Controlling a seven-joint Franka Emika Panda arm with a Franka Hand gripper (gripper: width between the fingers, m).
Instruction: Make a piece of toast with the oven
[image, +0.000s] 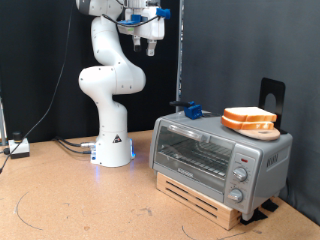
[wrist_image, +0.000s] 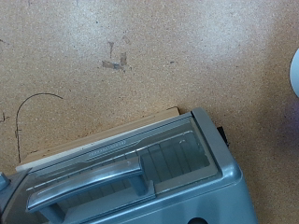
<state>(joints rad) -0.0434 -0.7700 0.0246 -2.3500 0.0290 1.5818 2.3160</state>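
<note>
Exterior view: my gripper hangs high above and well apart from the oven, holding nothing; its fingers stand wide open. The oven's door is closed. Two slices of bread lie stacked on the oven's roof, beside a blue object. A wooden pallet supports the oven.

Oven cut by wrist view edge.
</note>
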